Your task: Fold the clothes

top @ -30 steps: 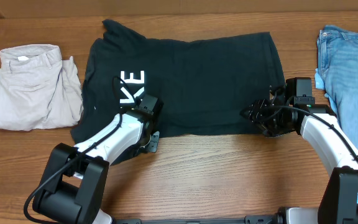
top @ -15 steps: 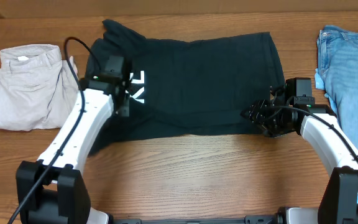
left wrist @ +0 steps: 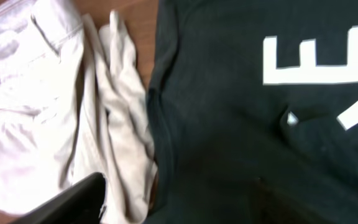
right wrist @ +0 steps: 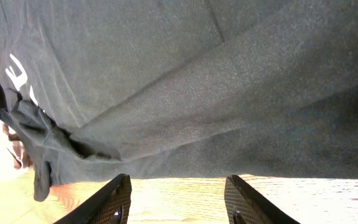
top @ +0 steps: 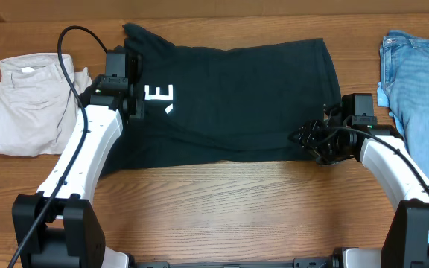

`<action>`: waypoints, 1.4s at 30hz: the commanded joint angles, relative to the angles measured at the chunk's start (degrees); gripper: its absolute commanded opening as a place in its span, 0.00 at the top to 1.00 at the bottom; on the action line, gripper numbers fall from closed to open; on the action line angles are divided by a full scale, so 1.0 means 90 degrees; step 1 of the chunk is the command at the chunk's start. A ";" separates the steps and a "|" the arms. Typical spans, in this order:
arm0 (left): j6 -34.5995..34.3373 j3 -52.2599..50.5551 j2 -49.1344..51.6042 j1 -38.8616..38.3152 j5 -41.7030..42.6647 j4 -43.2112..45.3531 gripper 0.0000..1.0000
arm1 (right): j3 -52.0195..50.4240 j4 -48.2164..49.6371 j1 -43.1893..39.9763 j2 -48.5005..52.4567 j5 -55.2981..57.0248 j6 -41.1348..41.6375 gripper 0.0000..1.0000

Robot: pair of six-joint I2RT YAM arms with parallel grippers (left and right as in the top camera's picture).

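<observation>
**Q:** Where's the shirt?

**Op:** The black T-shirt (top: 244, 97) lies flat mid-table (top: 237, 216), btwn beige trousers (top: 39, 104) on my left and blue jeans (top: 419, 89) on my right. Its left edge runs right up against the trousers. The right edge is near the jeans, not touching. Only a white "E" (top: 160, 92) and a scrap of another letter show, w/ black cloth over the rest. So I read the near side as already folded in over the chest.

**Q:** And your grippers?

**Op:** The L gripper (top: 132, 104) hangs over the shirt's left part, just beside the E. The wrist cam shows one dark finger (left wrist: 73, 199) at the lower-left edge, the other at the bottom edge, right of centre, and no cloth btwn them. I take the fingers as apart, holding nothing. My guess is it sits there because that's where the folded-in flap lands.

The R gripper (right wrist: 178, 180) is low at the shirt's bottom-right corner. Its fingers are apart w/ bare wood btwn them and the hem just past the tips, nothing clamped. It's prob. placed to take that hem for the next fold, or to keep that side from dragging. I can't tell which.
</observation>
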 commanded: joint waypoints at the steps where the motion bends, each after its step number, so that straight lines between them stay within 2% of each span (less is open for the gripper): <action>1: -0.0340 0.0080 0.0029 0.0155 -0.0168 -0.0459 0.17 | 0.0092 -0.0034 0.0000 0.0049 0.0015 -0.0039 0.47; 4: -0.1035 0.0080 0.0029 0.0165 0.0658 -0.1154 0.11 | 0.0092 -0.0056 0.0000 0.0049 0.0019 -0.0044 0.47; 6: -0.1149 0.0078 0.0032 0.0165 0.2013 -0.1588 0.10 | 0.0092 -0.0056 0.0000 0.0049 0.0192 -0.0044 0.44; 8: -0.1146 0.0078 0.0032 0.0163 0.2523 -0.1727 0.18 | 0.0092 -0.0068 0.0000 0.0049 0.0328 -0.0049 0.43; 11: -0.1146 -0.0032 0.0044 0.0153 0.2633 -0.1761 0.26 | 0.0092 -0.0090 -0.0005 0.0049 0.0682 -0.0041 0.45; 14: -0.1146 -0.0415 0.0092 0.0153 0.2633 -0.1443 0.39 | 0.0092 -0.0002 -0.0005 0.0063 0.0733 -0.0036 0.77; 16: -0.1151 -0.1042 0.0090 0.0153 0.2637 -0.0882 0.56 | 0.0080 -0.0007 0.0041 0.0189 0.0799 0.0015 0.83; 17: -0.1154 -0.1188 0.0092 0.0153 0.2659 -0.0731 0.59 | 0.0078 0.0019 0.0075 0.0255 0.0828 0.0032 0.83; 22: -0.1151 -0.1693 0.0092 0.0153 0.2657 -0.0257 0.59 | 0.0075 0.0284 0.0151 0.0988 0.0814 0.0350 0.91; 28: -0.1146 -0.1800 0.0092 0.0153 0.2630 -0.0209 0.59 | 0.0075 0.1231 0.0151 0.1469 0.0670 0.0350 0.96; 33: -0.1146 -0.1800 0.0092 0.0153 0.2584 -0.0211 0.59 | 0.0223 0.1928 -0.0197 0.1460 -0.0393 0.0542 0.96; 35: -0.1146 -0.1800 0.0092 0.0155 0.2484 -0.0216 0.59 | 0.0304 0.1863 -0.0321 0.1457 -0.0345 0.0534 0.96; 39: -0.1144 -0.1800 0.0092 0.0155 0.2467 -0.0211 0.58 | 0.0325 0.2492 -0.0510 0.1457 -0.0376 0.0510 0.96; 42: -0.1144 -0.1800 0.0092 0.0153 0.2467 -0.0221 0.56 | 0.0369 0.2113 -0.0755 0.1457 -0.0566 0.0508 0.96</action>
